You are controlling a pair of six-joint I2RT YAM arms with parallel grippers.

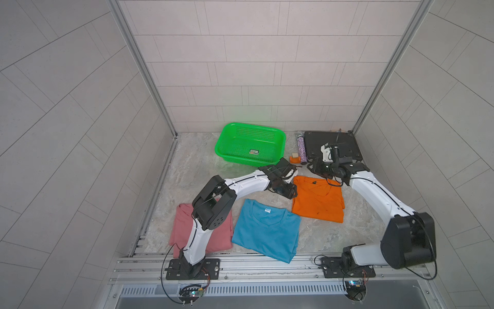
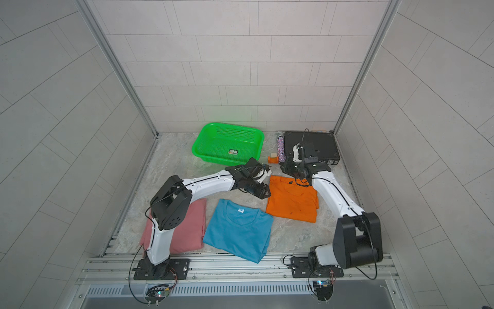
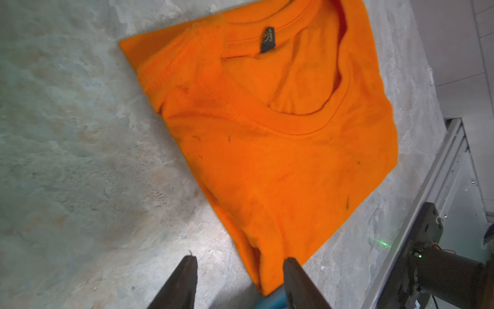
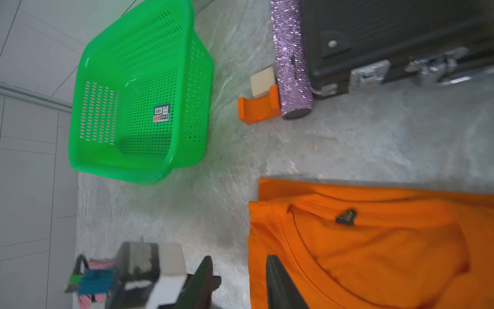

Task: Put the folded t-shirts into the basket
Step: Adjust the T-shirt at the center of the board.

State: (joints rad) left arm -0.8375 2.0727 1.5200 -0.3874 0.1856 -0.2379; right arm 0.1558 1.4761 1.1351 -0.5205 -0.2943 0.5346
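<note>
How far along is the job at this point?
Done: nothing; the basket holds no shirt. In hand: left gripper and right gripper, both open, straddle edges of the orange t-shirt, lying flat. Left: all three; blue t-shirt and pink t-shirt lie away from both grippers.

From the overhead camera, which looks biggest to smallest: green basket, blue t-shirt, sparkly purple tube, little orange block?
In a top view:
1. blue t-shirt and green basket: close, and the shirt lies nearer the camera, so unranked
2. sparkly purple tube
3. little orange block
</note>
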